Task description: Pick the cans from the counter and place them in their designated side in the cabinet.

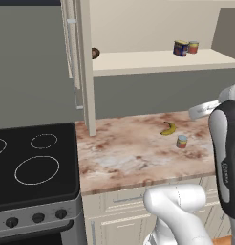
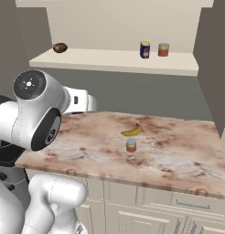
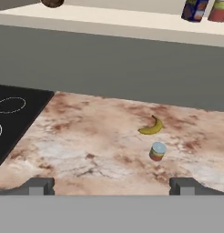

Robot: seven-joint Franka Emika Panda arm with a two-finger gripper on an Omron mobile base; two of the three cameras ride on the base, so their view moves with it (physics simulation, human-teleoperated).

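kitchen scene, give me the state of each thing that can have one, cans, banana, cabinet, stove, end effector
red-orange can: upright on the counter, apart from the banana
banana: lying flat on the counter
dark blue can: upright on the cabinet shelf
red can: upright on the shelf beside the blue one
cabinet door: open
stove top: bare
end effector: open, holding nothing

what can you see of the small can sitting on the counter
The small can is a short cylinder with a red-orange body, a pale band and a pale blue top, looking like painted metal. It stands upright on the marble-patterned counter, resting on its base. The banana lies just behind it, toward the wall, with a gap between them, so nothing but the counter touches it. The open claw is apart from it, on the near side.
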